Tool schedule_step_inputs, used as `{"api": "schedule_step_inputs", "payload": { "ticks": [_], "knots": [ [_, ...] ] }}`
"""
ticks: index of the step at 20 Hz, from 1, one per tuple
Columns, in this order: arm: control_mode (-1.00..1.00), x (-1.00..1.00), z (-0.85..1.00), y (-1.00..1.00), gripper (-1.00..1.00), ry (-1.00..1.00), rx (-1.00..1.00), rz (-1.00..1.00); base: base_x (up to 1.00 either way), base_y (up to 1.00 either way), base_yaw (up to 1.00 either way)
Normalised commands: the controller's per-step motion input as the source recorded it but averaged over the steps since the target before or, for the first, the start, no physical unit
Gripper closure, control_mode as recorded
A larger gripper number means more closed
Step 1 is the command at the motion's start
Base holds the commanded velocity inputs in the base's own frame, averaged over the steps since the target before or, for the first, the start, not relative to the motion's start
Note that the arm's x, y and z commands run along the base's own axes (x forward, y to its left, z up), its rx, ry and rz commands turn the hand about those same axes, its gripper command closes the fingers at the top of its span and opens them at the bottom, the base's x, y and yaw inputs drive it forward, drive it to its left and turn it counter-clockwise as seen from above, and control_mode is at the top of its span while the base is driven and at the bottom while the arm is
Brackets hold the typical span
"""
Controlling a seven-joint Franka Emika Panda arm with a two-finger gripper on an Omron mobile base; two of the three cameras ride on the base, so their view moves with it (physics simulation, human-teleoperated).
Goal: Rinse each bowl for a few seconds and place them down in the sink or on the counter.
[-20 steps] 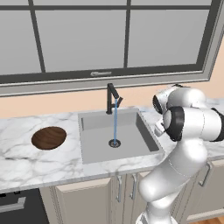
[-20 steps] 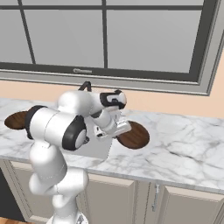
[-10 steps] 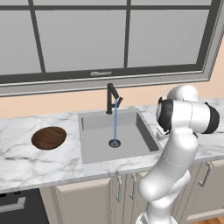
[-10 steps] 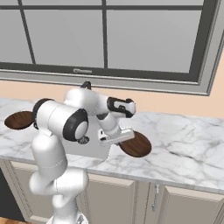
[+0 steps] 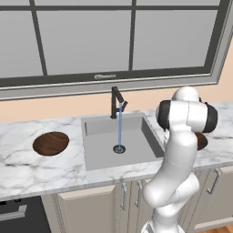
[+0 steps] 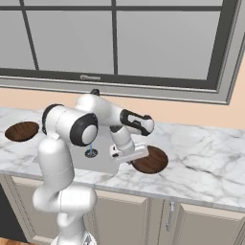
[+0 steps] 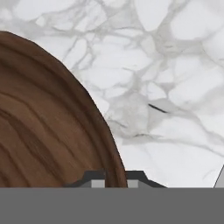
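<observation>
- The grey rectangular recessed sink (image 5: pixel 98 152) is set into the white marble counter with grey veins (image 5: pixel 27 166), above beige cabinets (image 5: pixel 86 209) and below a wide dark-framed window (image 5: pixel 113 41).
- A black angular faucet (image 5: pixel 116 101) stands at the back edge of the sink, and a thin blue stream of water (image 5: pixel 120 127) falls from its spout onto the round central drain (image 5: pixel 119 149).
- One shallow round dark-brown wooden bowl (image 5: pixel 51 143) rests upright on the counter to the left of the sink, well apart from the basin's rim.
- The second shallow dark-brown wooden bowl (image 6: pixel 150 160) sits on the counter just to the right of the sink, near the counter's front edge; in the left base view its edge (image 5: pixel 201 141) peeks out from behind the arm.
- The white arm with dark joints (image 6: pixel 67 139) reaches across the front of the sink toward that right-hand bowl.
- The two-finger gripper (image 6: pixel 128 153) is at the rim of the right-hand bowl on the side facing the sink.
- In the hand view the wood-grained rim of this bowl (image 7: pixel 48 127) passes between the two finger tips (image 7: pixel 94 179), which sit close on either side of it: the claw is pinched onto the bowl's rim.
- Beyond the rim, the hand view shows veined marble of the counter (image 7: pixel 175 87).
</observation>
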Motion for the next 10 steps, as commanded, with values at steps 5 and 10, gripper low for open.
{"api": "schedule_step_inputs", "payload": {
  "ticks": [5,10],
  "knots": [
    [-1.0,0.18,0.38,0.0,-1.0,0.23,0.02,-0.02,0.0,0.0,0.0],
    [-1.0,0.08,0.56,-0.02,-1.0,0.13,0.0,0.0,0.0,0.0,0.0]
  ]
}}
